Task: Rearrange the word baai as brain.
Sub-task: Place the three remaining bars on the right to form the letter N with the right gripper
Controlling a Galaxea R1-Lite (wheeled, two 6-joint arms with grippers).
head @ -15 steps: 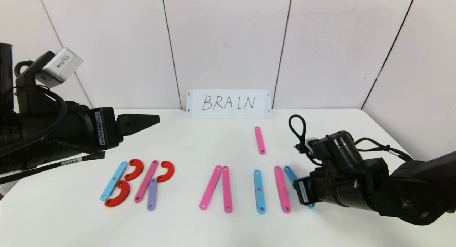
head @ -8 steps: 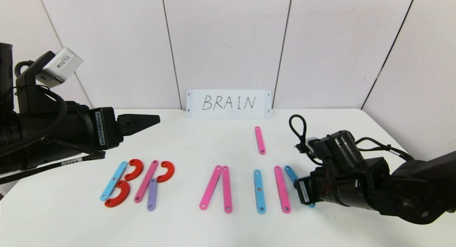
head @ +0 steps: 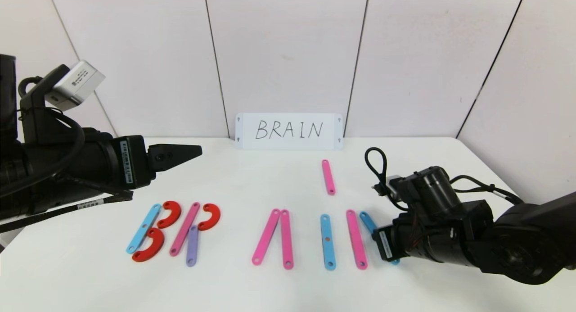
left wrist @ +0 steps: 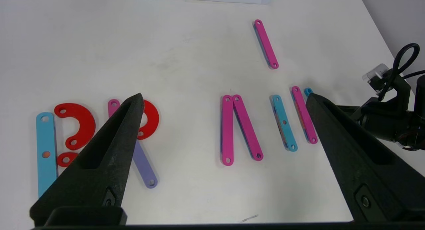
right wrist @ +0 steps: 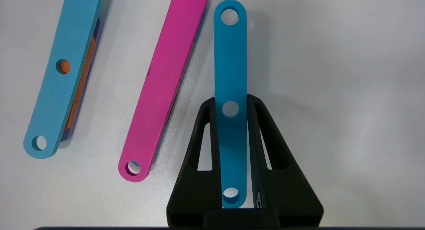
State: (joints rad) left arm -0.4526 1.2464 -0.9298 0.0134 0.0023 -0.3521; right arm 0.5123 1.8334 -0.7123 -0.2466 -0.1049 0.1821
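Fingers (right wrist: 262,130) of the right gripper (right wrist: 230,105) are clamped on the long edges of a blue strip (right wrist: 230,57), gripping it around its middle hole; the strip lies flat on the white desk (head: 270,294). From the head camera this strip (head: 366,219) sits at about 4 o'clock of the desk, slanted, its middle hidden under the right gripper, just beside a pink strip (head: 356,239) at its 9 o'clock. The two are close at their far ends; whether they touch cannot be told.

Further toward 9 o'clock lies an upright blue strip (head: 327,242), then two pink strips (head: 274,237) meeting at their far ends like a roofless A. A lone pink strip (head: 328,177) lies at 12 o'clock of that group, well apart from it. At the desk's 8 o'clock a blue strip (head: 144,228) with two red curves (head: 159,231) forms a B, and beside it a pink strip (head: 185,234), a red curve (head: 210,216) and a purple strip (head: 192,245) form an R.

Left gripper (left wrist: 225,100) hovers above the desk at 9 o'clock, fingers (left wrist: 109,143) spread wide with nothing between them.

A white card (head: 289,131) reading BRAIN stands against the wall at 12 o'clock.
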